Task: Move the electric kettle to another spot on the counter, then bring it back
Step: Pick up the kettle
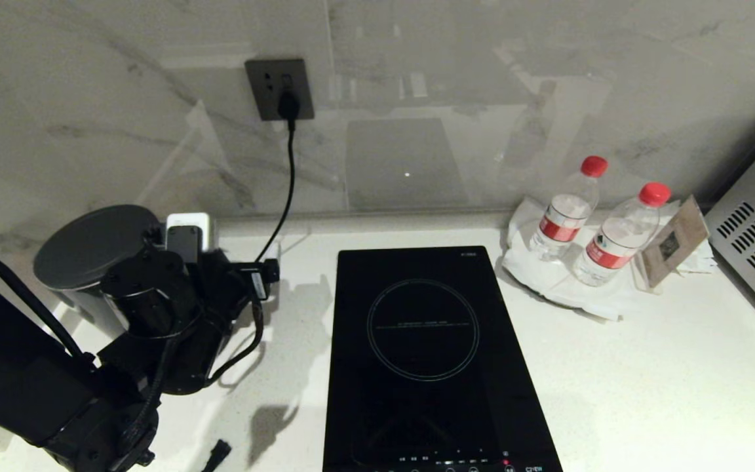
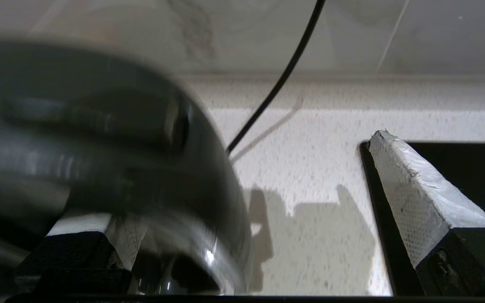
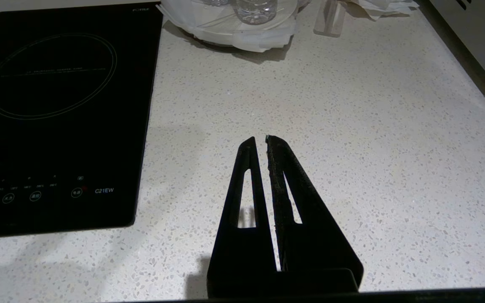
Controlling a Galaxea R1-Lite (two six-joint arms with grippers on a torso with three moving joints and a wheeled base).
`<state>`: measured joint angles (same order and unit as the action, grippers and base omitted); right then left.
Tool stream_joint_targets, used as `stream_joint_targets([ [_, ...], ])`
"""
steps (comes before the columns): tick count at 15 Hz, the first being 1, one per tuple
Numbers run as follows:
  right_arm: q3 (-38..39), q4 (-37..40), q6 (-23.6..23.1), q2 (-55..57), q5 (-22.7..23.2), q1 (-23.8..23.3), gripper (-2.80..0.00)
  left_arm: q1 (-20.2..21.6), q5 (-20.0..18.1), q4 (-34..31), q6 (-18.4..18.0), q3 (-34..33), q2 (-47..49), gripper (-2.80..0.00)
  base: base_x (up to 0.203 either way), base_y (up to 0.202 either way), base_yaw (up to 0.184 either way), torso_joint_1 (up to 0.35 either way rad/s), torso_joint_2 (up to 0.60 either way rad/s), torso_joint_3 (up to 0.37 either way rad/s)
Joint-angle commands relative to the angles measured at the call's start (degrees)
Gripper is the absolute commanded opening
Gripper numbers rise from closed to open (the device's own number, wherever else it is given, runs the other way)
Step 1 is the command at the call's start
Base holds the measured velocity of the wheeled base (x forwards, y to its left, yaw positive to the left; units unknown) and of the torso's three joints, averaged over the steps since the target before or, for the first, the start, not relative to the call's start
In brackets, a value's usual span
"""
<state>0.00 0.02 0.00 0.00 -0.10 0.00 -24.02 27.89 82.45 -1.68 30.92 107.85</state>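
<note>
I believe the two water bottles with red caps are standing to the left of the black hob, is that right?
Not quite: the head view shows the two water bottles with red caps standing to the right of the black hob, near the wall.

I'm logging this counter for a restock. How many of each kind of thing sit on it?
Electric kettle: 1
Induction hob: 1
Water bottles, red caps: 2
Card stand: 1
Total: 5
</note>
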Motion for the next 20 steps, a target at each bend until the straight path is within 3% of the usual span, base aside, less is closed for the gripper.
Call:
stream_joint_targets([
  [1,0.0,0.06,0.0,0.0,0.01,0.0,-2.8,1.61,-0.38,0.41,-0.08,0.82,0.08,0.0,0.0,0.0,0.0,0.0,0.0,0.0],
  [20,0.0,0.0,0.0,0.0,0.01,0.0,-2.8,1.87,-0.56,0.43,0.01,-0.45,-0.1,0.0,0.0,0.0,0.0,0.0,0.0,0.0],
])
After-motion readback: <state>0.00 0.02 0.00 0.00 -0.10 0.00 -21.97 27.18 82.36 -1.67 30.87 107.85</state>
